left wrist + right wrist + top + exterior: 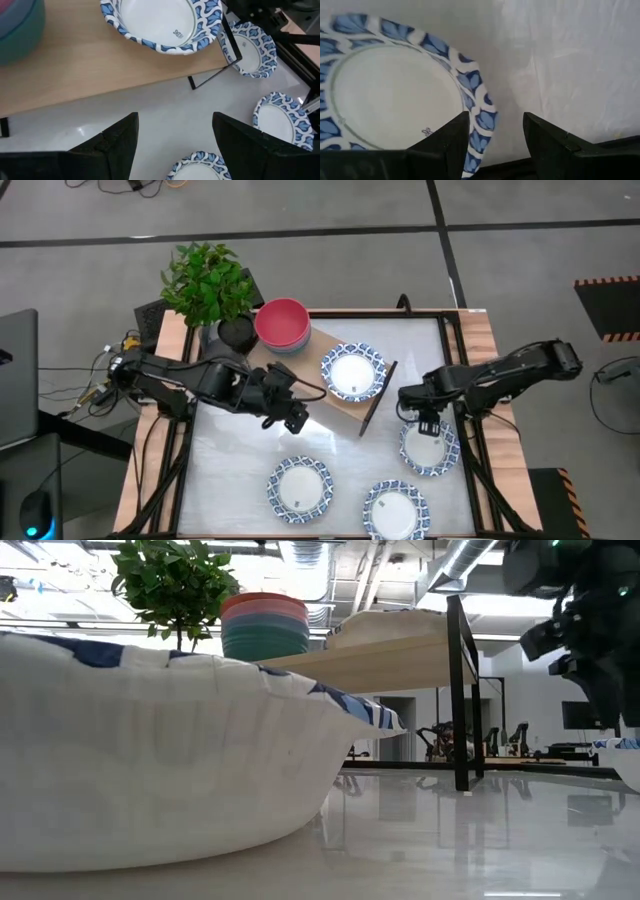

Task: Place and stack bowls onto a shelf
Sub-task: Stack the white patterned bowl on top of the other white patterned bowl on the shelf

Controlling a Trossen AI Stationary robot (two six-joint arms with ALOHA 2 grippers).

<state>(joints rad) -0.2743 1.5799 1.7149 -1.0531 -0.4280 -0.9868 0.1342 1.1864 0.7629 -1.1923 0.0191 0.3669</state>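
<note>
The light wooden shelf [330,405] lies slantwise across the table's far half. On it stand a stack of plain bowls [282,325], red on top, and one white blue-rimmed bowl [353,372]. Three more white bowls rest on the tabletop: near the right edge [428,448], at the near middle [300,488] and near right [398,510]. My left gripper [297,420] is open, over the table beside the shelf's near edge [125,85]. My right gripper [495,135] is open over the right bowl's rim [482,122], one finger above the bowl's inside and one outside.
A potted plant [210,285] in a black pot stands at the shelf's far left end. The shelf's thin dark end support [378,395] sits between the shelf bowl and the right bowl. In the low view a white bowl [150,770] fills the foreground.
</note>
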